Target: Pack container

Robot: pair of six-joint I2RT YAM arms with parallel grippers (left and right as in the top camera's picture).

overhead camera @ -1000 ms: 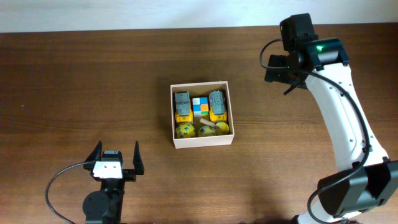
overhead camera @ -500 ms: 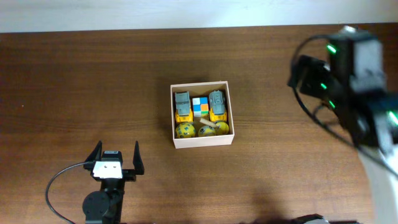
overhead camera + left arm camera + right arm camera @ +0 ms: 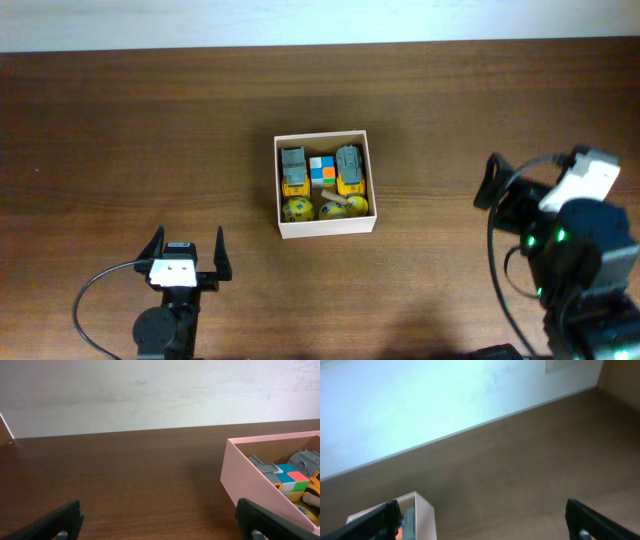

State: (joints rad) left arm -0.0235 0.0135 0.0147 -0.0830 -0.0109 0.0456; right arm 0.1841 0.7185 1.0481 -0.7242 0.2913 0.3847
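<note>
The container (image 3: 325,226), a square cardboard box with whitish walls, sits at the table's middle. It holds two yellow-and-grey toy trucks (image 3: 293,170), a small colour cube (image 3: 321,171) and yellow balls (image 3: 296,210). My left gripper (image 3: 187,254) is open and empty, in front of and to the left of the box. Its wrist view shows the box (image 3: 250,477) at the right. My right gripper (image 3: 515,187) is open and empty at the right side of the table. Its wrist view shows a corner of the box (image 3: 422,510) at lower left.
Bare dark wood table (image 3: 150,130) surrounds the box. A pale wall (image 3: 150,390) runs along the table's far edge. Black cables loop near both arm bases.
My right arm has swung from the far right of the table down to the near right side, away from the box. The left arm and the box have not moved.
</note>
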